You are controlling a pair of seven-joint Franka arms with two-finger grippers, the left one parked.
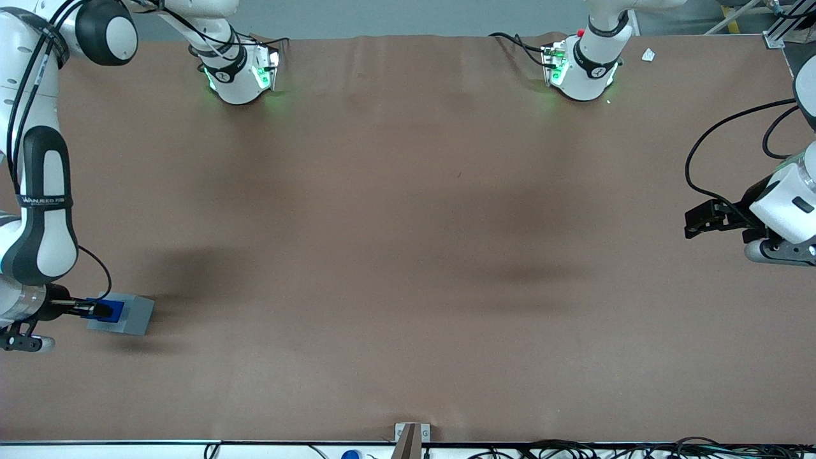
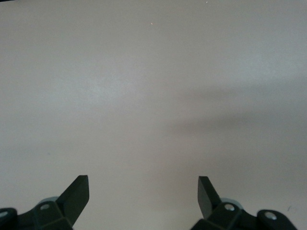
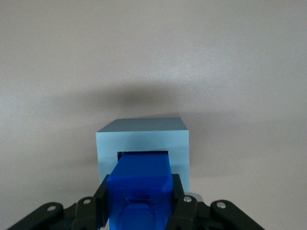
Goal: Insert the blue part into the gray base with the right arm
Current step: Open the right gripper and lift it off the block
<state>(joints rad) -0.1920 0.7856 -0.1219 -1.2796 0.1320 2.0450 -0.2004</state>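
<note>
Front view: the right arm (image 1: 39,210) reaches down at the working arm's end of the table (image 1: 408,242), and its gripper (image 1: 102,310) hangs right over the gray base (image 1: 131,315), clamped on the blue part (image 1: 109,310). The blue part sits between the fingers with its lower end already in the base's recess; whether it is all the way in, this view won't say.

Left wrist view: bare table only, nothing of the task in sight.

Right wrist view: here's the close look! The gripper (image 3: 139,201) has its fingers pressed on both flanks of the blue part (image 3: 140,179), whose leading end sits in the gray base's (image 3: 144,139) square recess. The risk, I'd judge: a slight tilt or offset catches an edge on the recess rim, jamming the part or shoving the base sideways.
</note>
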